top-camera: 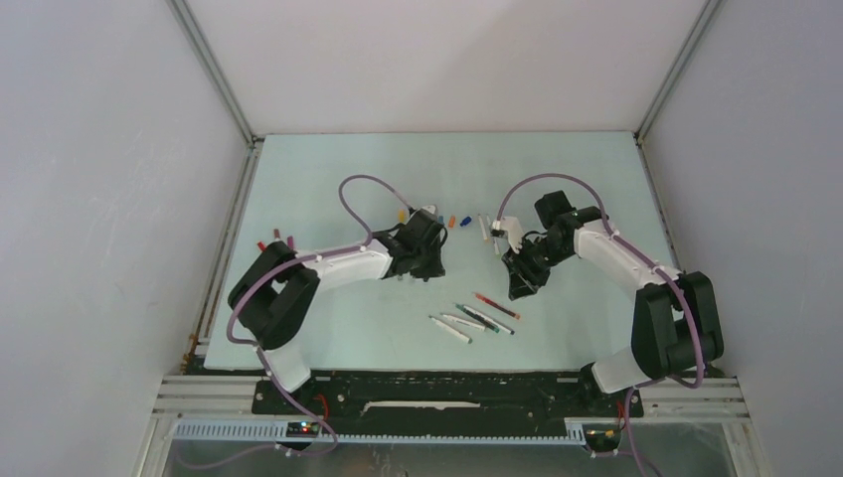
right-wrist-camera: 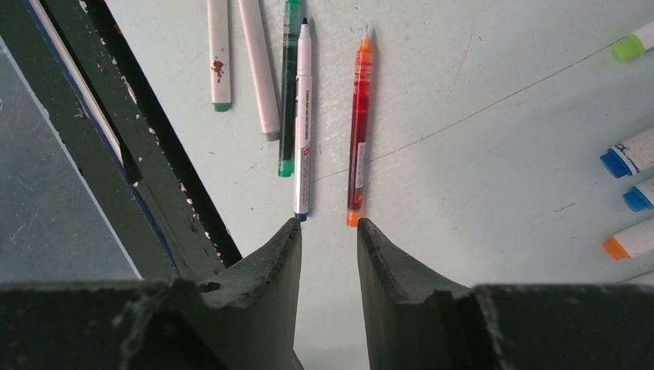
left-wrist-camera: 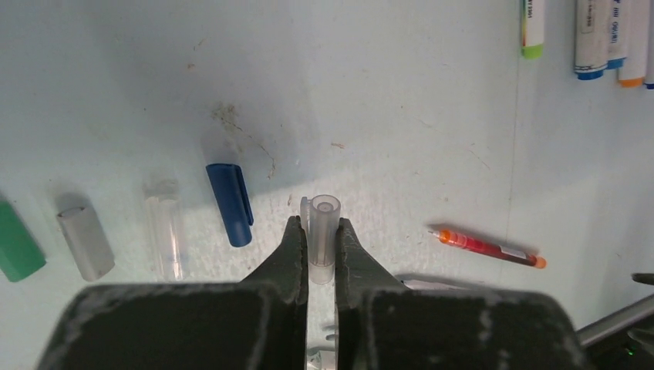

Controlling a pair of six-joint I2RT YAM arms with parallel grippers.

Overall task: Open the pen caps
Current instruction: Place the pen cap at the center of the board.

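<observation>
**Left gripper** [left-wrist-camera: 318, 225]: clamped on 1 clear pen cap [left-wrist-camera: 325, 210], whose open end shows past the fingertips.

**Loose caps, 4, lying on the table** [left-wrist-camera: 385, 116]: all at 9 o'clock of the held cap. In order outward they are the blue cap [left-wrist-camera: 230, 204], second clear cap [left-wrist-camera: 166, 227], grey cap [left-wrist-camera: 85, 240] and green cap [left-wrist-camera: 15, 250].

**Right gripper** [right-wrist-camera: 328, 225]: jaws parted, nothing between them. At its 12 o'clock, 1 red pen [right-wrist-camera: 359, 131] and 1 white pen [right-wrist-camera: 303, 116] lie side by side.
</observation>
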